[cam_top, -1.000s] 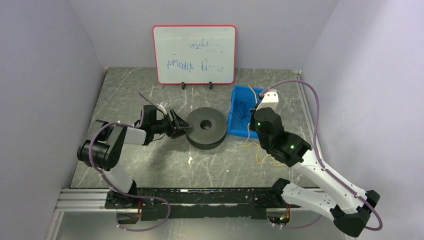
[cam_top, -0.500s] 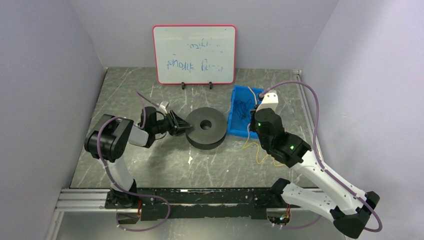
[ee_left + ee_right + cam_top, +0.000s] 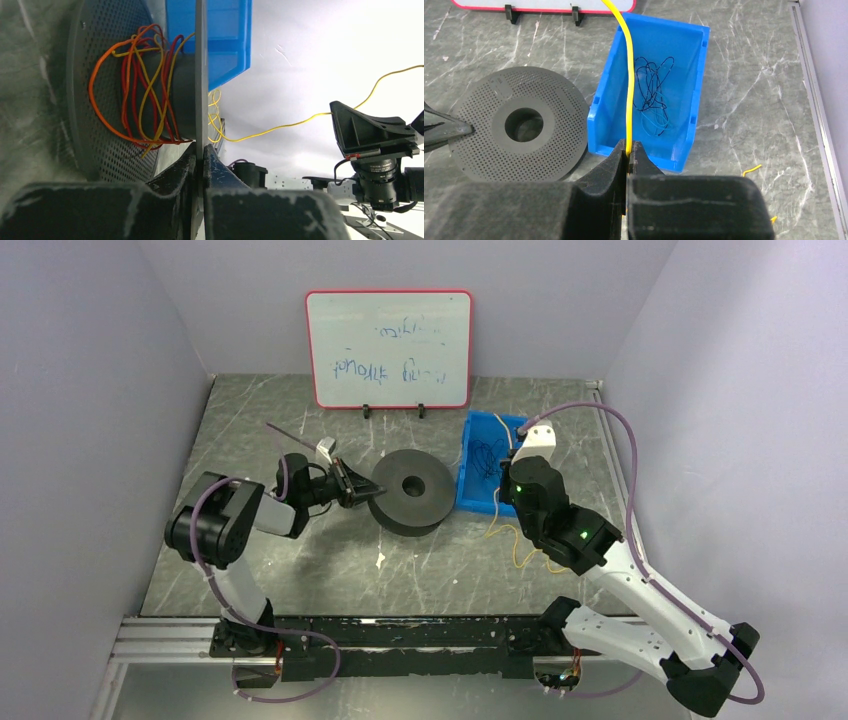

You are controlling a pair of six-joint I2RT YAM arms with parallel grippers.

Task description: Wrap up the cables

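Observation:
A black perforated spool (image 3: 410, 493) lies mid-table. In the left wrist view, orange, red and yellow cables (image 3: 142, 95) are looped loosely round its hub between the two flanges. My left gripper (image 3: 201, 156) is shut on the thin edge of the spool's flange (image 3: 201, 75); from above the left gripper (image 3: 366, 492) meets the spool's left rim. My right gripper (image 3: 629, 151) is shut on a yellow cable (image 3: 630, 75) that rises straight out of the jaws. More of this yellow cable (image 3: 518, 545) trails on the table beside the right arm.
A blue bin (image 3: 466, 480) stands just right of the spool, with thin black wires (image 3: 651, 100) inside. A whiteboard (image 3: 390, 348) leans at the back wall. Parts of the trailing yellow cable lie on the marble in front of the bin.
My left gripper has closed from wide open onto the spool's flange edge, and its wrist has shifted a little. The right arm and its cable have stayed still.

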